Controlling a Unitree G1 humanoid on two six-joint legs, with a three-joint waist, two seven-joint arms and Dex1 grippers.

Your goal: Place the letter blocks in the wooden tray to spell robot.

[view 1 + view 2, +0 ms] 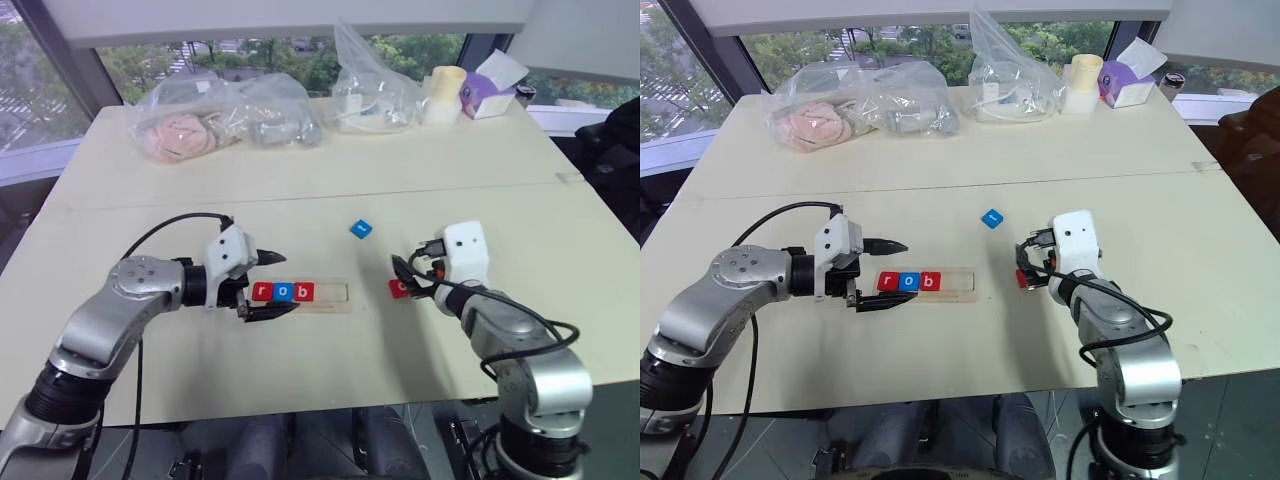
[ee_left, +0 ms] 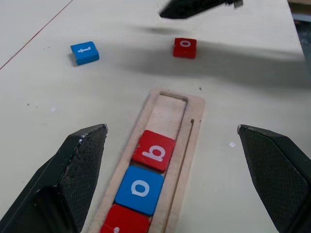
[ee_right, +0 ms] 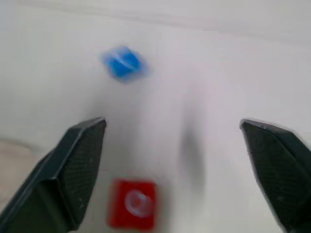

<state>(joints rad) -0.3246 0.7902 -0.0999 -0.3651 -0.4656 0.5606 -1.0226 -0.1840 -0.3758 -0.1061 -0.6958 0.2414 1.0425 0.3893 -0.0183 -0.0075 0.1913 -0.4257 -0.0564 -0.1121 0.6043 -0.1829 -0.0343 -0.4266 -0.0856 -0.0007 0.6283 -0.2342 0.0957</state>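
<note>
Red o block [image 3: 132,203] apparently below open right fingers [image 3: 77,160]

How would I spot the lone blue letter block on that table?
Find the wooden tray at the middle of the table. Beyond its bare end lies the blue block, marked "t". It sits alone, farther back than the loose red block.

We are seeing the long pale-wood tray [image 1: 322,296] lying on the cream table [image 1: 300,170], holding red, blue and red square letter tiles [image 1: 284,292] at its left end. Our left gripper [image 1: 268,284] is hovering open around that end. A blue tile [image 1: 361,229] is lying apart; another red tile [image 1: 398,289] is sitting by our right gripper [image 1: 405,270].
</note>
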